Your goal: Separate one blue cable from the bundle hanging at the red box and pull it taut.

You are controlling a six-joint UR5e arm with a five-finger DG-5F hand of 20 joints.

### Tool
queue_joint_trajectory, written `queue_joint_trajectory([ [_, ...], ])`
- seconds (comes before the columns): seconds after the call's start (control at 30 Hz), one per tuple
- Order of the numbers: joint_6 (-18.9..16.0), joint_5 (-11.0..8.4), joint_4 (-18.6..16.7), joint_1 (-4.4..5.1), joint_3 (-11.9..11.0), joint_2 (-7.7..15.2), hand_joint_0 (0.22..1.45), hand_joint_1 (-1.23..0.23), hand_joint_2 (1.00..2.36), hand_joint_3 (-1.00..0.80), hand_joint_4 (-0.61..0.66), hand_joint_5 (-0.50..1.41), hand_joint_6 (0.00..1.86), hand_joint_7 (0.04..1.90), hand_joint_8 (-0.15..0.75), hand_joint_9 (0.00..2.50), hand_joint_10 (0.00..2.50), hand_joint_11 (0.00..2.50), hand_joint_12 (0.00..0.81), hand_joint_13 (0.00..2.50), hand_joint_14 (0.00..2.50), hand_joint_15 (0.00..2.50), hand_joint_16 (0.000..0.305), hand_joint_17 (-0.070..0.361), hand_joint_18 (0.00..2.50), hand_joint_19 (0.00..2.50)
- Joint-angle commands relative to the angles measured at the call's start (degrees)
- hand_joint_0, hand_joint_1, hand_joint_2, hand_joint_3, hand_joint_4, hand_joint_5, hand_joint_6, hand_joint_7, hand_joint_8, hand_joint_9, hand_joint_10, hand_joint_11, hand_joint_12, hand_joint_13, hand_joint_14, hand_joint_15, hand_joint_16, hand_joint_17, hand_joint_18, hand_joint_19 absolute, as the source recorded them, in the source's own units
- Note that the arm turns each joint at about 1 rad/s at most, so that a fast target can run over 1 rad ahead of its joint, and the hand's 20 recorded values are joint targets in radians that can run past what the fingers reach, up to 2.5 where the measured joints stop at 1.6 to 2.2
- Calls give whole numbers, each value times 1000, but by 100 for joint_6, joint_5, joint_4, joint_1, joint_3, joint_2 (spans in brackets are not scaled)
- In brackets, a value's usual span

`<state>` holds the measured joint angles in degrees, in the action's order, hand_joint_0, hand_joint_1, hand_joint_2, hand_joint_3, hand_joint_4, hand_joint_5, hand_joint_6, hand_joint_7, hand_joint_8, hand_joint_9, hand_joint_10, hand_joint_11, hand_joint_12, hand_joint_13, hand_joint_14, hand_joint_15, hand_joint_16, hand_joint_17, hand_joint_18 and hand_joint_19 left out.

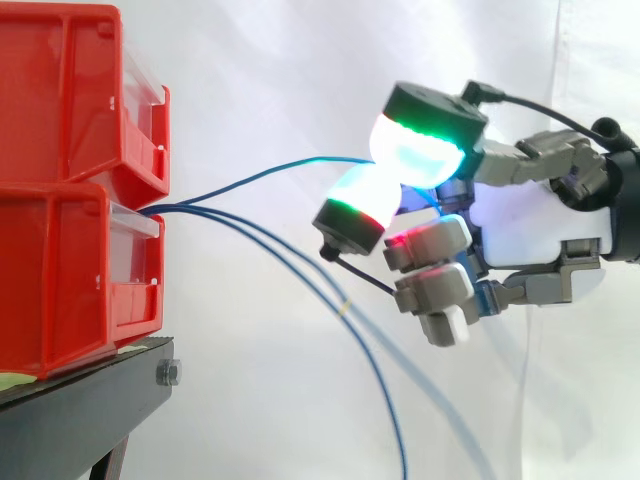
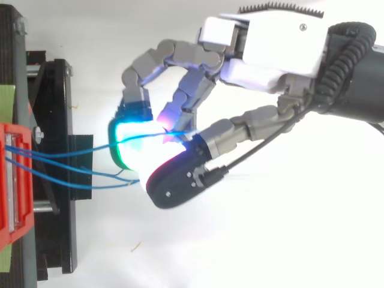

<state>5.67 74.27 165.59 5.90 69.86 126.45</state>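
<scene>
You have a white curtain [image 1: 280, 60] behind the whole scene, and a black stand [image 1: 90, 400] at the left of the side view. Its top carries two red bins, the upper bin [image 1: 60, 90] stacked on the lower bin [image 1: 60, 280], both fronts reaching the stand's right edge and facing the hand. A bolt [image 1: 168, 373] sits in the stand's right end, just under that edge; in the top view a pale green strip [image 2: 6, 102] lies along the stand's left side.

Blue cables come out at the top of the lower bin's front. The held cable [image 1: 250, 176] rises away from the others and runs in a nearly straight line to the hand [image 1: 530, 225], which comes in from the right, well apart from the bins. It is pinched between two glowing pads [image 1: 415, 150], white with green rims, pressed tip to tip on it; the other fingers are curled in below the pinch, and that cable runs on past the pads towards them.

The loose cables [image 1: 384, 390] sag from the same bin front, pass close beneath the lower pad, and hang down past the bottom of the side view; whether they brush that pad you cannot tell.
</scene>
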Motion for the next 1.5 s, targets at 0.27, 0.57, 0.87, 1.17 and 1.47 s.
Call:
queue_joint_trajectory([
  [0.27, -479, -325, -150, 69, 1, 196, 527, -658, 1000, -500, 118, -215, 858, 988, 261, 1112, 108, 1480, 351, 1119, 20, 1312, 49, 110, 904, 914],
  [0.57, -488, -334, -360, 139, 221, 196, 517, -652, 1000, -500, 120, -220, 859, 979, 266, 1091, 139, 1472, 357, 1142, 19, 1355, 50, 114, 904, 927],
  [0.87, -488, -387, -492, 148, 274, 196, 484, -550, 1000, -500, 131, -218, 859, 957, 286, 1086, 195, 1428, 373, 1151, 17, 1343, 53, 120, 918, 942],
  [1.17, -479, -439, -299, 148, 274, 196, 562, -486, 1000, -500, 110, -215, 849, 985, 260, 1120, 66, 1515, 335, 1148, 19, 1361, 48, 108, 886, 978],
  [1.47, -470, -598, -202, 148, 274, 196, 602, -462, 1000, -500, 103, -214, 845, 1000, 251, 1127, 43, 1539, 328, 1163, 18, 1377, 47, 105, 893, 994],
])
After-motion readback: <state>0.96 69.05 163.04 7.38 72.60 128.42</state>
